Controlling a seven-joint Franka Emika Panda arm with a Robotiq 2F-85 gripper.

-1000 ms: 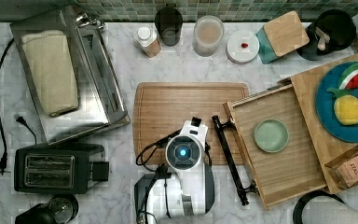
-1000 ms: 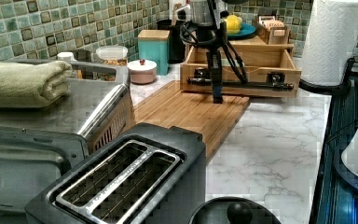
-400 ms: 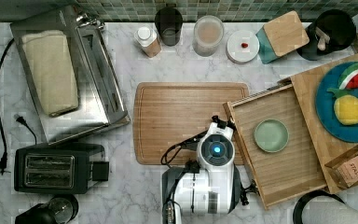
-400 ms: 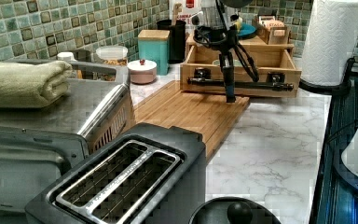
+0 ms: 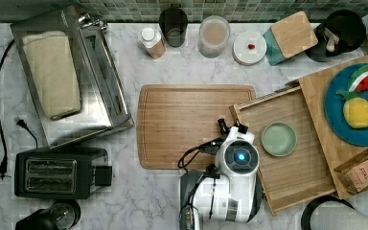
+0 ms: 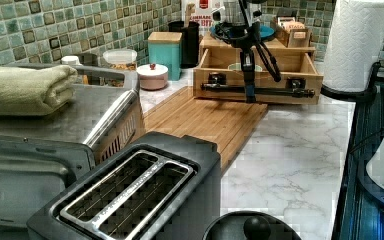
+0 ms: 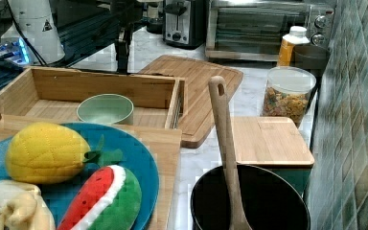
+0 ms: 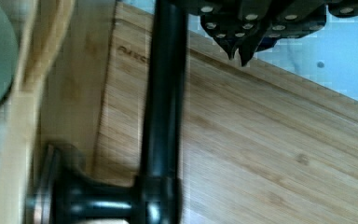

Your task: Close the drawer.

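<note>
Beside cutting board (image 5: pixel 196 125), open bamboo drawer (image 5: pixel 287 172)

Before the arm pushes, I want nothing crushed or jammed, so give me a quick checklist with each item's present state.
1. Drawer open and awaiting the push: ok.
2. Gripper down at the black bar handle: ok.
3. Gripper fingers shut for a firm push, as the wrist view shows: ok.
4. Green bowl sits low inside the drawer, below its sides: ok.
5. Nothing overhanging the drawer's rim: ok.
6. Cutting board touching or catching the drawer front: cannot tell.
</note>
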